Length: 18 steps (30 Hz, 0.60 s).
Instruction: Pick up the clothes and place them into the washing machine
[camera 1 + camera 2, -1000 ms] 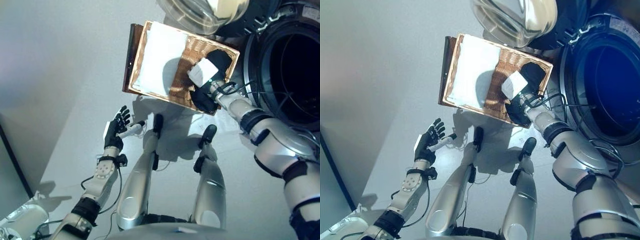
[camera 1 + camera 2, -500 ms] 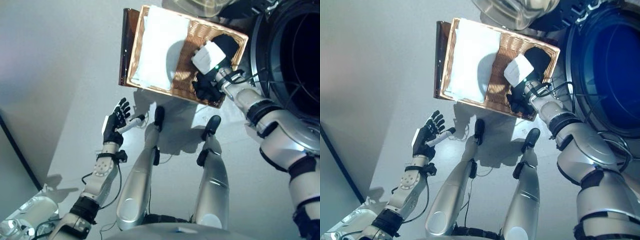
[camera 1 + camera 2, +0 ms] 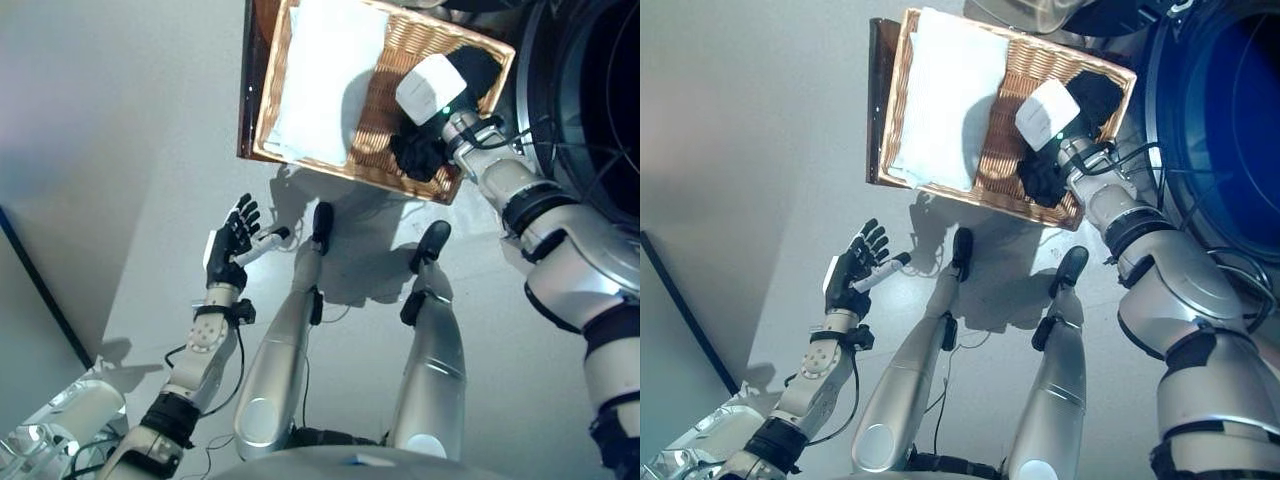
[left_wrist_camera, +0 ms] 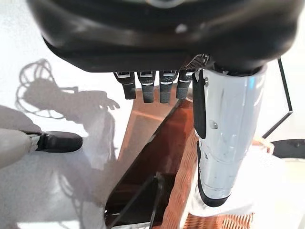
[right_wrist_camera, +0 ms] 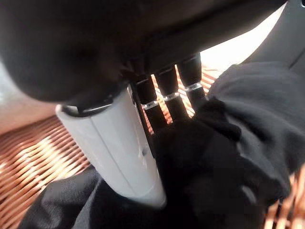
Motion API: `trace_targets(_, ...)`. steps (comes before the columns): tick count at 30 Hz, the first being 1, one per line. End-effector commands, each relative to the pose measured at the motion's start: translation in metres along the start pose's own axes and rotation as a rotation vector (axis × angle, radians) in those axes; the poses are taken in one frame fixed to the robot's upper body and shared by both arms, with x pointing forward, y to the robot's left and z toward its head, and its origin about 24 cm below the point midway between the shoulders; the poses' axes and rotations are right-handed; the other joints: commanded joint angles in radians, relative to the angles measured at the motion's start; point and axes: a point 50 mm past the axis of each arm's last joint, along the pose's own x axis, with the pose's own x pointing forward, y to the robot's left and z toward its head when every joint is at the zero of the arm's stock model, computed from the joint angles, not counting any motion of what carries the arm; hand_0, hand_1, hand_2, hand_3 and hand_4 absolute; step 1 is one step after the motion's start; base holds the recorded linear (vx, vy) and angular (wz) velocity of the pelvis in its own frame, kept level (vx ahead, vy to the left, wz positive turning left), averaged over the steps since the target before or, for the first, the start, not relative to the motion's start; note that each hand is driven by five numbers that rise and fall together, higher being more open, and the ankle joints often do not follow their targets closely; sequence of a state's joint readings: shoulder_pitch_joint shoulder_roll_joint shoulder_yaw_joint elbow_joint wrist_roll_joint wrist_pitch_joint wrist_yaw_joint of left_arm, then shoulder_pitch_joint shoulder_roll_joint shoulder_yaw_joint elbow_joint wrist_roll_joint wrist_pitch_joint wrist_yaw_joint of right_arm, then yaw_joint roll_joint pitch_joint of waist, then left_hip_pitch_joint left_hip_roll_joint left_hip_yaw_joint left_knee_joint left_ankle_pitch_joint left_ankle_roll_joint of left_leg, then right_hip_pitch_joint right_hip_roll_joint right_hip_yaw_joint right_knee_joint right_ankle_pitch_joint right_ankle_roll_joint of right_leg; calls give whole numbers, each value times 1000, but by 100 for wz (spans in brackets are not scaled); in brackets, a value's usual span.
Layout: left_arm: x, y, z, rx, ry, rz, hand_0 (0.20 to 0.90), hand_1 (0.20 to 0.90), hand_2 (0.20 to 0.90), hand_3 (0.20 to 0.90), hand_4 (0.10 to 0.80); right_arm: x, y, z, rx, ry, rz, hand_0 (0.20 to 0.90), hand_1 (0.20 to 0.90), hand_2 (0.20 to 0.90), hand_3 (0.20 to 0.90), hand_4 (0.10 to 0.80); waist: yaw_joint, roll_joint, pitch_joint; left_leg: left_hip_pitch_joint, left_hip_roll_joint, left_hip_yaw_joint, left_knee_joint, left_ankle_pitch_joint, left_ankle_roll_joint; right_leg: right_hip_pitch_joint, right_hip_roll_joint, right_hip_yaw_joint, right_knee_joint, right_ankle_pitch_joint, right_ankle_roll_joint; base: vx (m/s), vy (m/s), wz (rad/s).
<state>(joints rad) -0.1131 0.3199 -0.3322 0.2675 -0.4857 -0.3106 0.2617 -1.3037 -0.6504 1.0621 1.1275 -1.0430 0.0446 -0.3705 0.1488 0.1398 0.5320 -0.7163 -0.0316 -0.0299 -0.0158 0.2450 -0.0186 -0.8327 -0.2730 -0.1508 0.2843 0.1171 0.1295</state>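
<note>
A wicker basket (image 3: 268, 90) stands on the floor in front of me. A white cloth (image 3: 320, 80) lies in its left half and a black cloth (image 3: 1095, 95) in its right half. My right hand (image 3: 422, 155) reaches into the basket's near right corner. Its straight fingers (image 5: 167, 90) press into the black cloth (image 5: 257, 109), their tips sunk in the folds, with the white-covered thumb beside them. My left hand (image 3: 228, 255) hangs open above the floor at the lower left, holding nothing. The washing machine's dark drum opening (image 3: 590, 90) is at the right.
A dark brown board (image 3: 246, 90) runs along the basket's left side. The washer's round glass door (image 3: 1030, 10) hangs open above the basket's far edge. Grey floor lies to the left, and a dark edge (image 3: 40, 290) crosses the lower left corner.
The whole picture has shifted, so the camera moved. The right hand stays in the basket's near right corner on the black cloth. The left hand keeps its open pose.
</note>
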Motion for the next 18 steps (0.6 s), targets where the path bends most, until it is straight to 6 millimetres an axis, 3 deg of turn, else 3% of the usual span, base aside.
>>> trace_targets(1,-2,-3,27,-32,-154,-20,900,900,900,900,800,-7,-4,-64,-129,181,8,200,200,200,200,300,8,49,-12,-42,6,38,63,-65,-54,17,-7,39,-46,-17,15,0,-6,6)
trace_targets(10,-2,1,25,-12,-146,-10,900,900,900,900,800,-7,-9,-66,-152,183,-36,200,200,200,200,300,4,34,-12,-6,7,37,68,-76,-53,64,-6,33,-53,-18,17,0,-1,2)
trace_targets(15,-1,3,25,0,-145,-7,900,900,900,900,800,-5,-21,-68,-127,190,-121,200,200,200,200,300,0,27,-12,21,8,41,73,-84,-51,97,-5,32,-61,-19,18,2,1,-1)
trace_targets(18,0,4,23,11,-136,1,900,900,900,900,800,0,-39,-64,-107,170,-213,200,200,200,200,300,-7,15,-12,45,10,43,80,-93,-49,126,-4,36,-67,-19,19,16,2,-5)
